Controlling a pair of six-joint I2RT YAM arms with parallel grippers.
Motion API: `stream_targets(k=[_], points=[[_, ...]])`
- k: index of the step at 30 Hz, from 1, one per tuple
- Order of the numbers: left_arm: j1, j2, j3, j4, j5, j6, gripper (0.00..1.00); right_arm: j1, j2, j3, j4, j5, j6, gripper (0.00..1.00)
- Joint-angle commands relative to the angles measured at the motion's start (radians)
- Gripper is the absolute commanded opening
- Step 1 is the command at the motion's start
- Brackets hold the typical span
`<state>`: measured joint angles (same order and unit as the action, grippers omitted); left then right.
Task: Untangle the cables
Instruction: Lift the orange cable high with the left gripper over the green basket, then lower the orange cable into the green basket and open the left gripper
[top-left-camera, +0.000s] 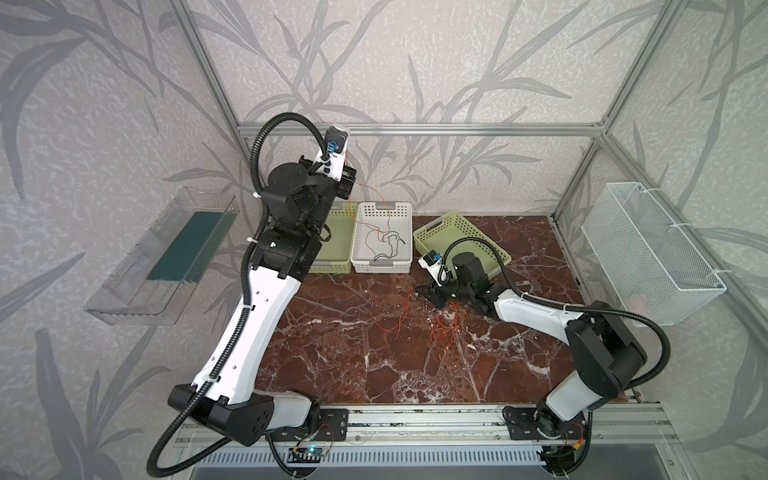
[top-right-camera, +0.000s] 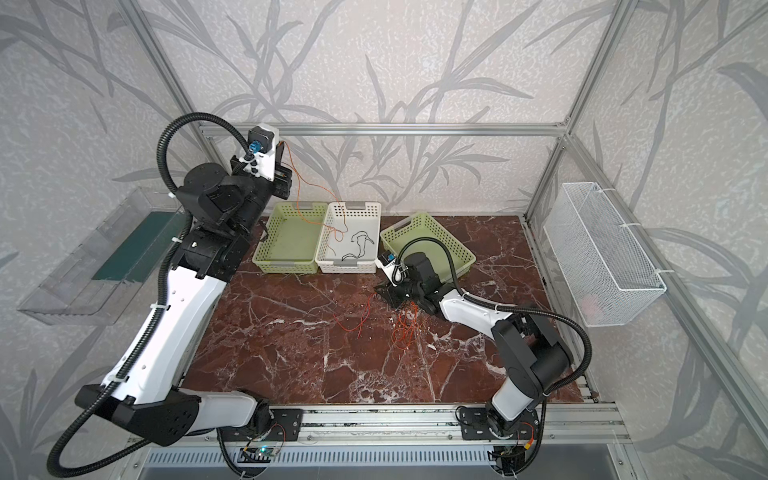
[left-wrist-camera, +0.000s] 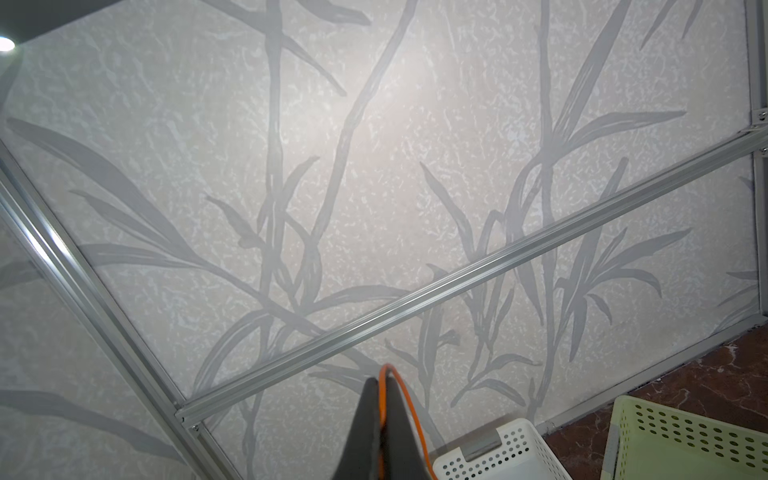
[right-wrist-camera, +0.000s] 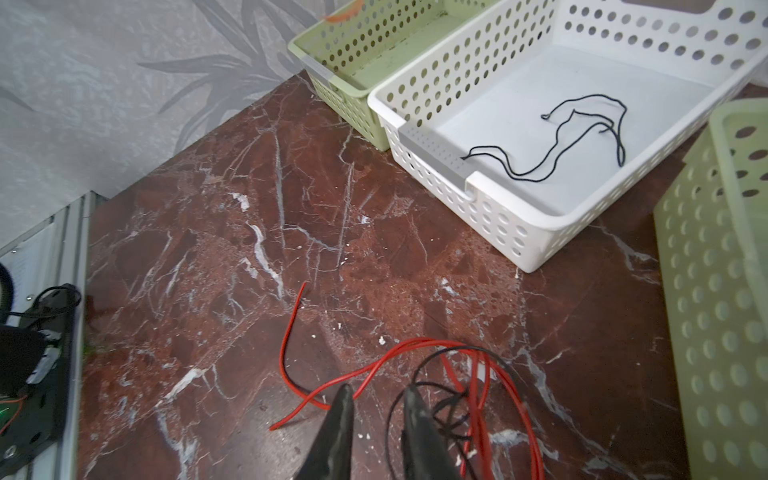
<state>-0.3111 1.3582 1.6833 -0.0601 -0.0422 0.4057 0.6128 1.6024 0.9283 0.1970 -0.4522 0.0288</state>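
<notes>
Three perforated baskets stand along the back edge of the table (top-left-camera: 353, 365). The white basket (top-left-camera: 381, 266) is the middle one and holds a looped black cable (right-wrist-camera: 598, 96) on its floor. The lower end of an orange cable (left-wrist-camera: 411, 415) also trails down into it.

That orange cable rises to the left gripper (left-wrist-camera: 381, 386), which is raised in the upper left of both top views. Its jaws are clenched on the cable, and a short orange loop pokes out past the tips.

The left green basket (top-right-camera: 286, 267) touches the white basket's side, and in a top view the orange cable crosses above its right part. The right green basket (top-left-camera: 432, 225) sits askew, just beside the white one, partly hidden by the right arm.

The right gripper (right-wrist-camera: 378, 392) is low over the table in front of the baskets. Its jaws are slightly apart and pinch nothing. Just beside it lies a tangle (top-left-camera: 444, 328) of red, orange and black cables, with one red cable (right-wrist-camera: 286, 332) stretching out across the marble.

A wire mesh basket (top-left-camera: 648, 249) hangs on the right wall; what is in it is too blurred to tell.
</notes>
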Motion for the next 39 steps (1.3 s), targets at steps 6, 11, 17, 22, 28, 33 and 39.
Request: stream_targets(k=[6, 11, 17, 22, 28, 33, 39], points=[[0.029, 0.118, 0.008, 0.135, 0.001, 0.003, 0.0, -0.004, -0.175, -0.011, -0.158, -0.103, -0.041, 0.34], [0.07, 0.217, 0.041, 0.179, -0.07, 0.118, 0.0, -0.005, -0.238, -0.035, -0.159, -0.065, -0.042, 0.38], [0.163, 0.306, 0.05, 0.229, -0.055, 0.093, 0.0, -0.008, -0.222, 0.013, -0.245, -0.063, -0.076, 0.41], [0.222, 0.357, -0.014, 0.285, -0.069, 0.066, 0.0, -0.018, -0.209, 0.033, -0.313, -0.039, -0.089, 0.41], [0.26, 0.378, -0.142, 0.352, -0.12, 0.016, 0.0, -0.038, -0.211, 0.0, -0.347, 0.014, -0.087, 0.42], [0.29, 0.381, -0.244, 0.38, -0.127, -0.06, 0.0, -0.041, -0.21, -0.021, -0.381, 0.098, -0.088, 0.42], [0.311, 0.402, -0.356, 0.369, -0.095, -0.173, 0.0, -0.042, -0.168, 0.017, -0.471, 0.245, -0.085, 0.42]])
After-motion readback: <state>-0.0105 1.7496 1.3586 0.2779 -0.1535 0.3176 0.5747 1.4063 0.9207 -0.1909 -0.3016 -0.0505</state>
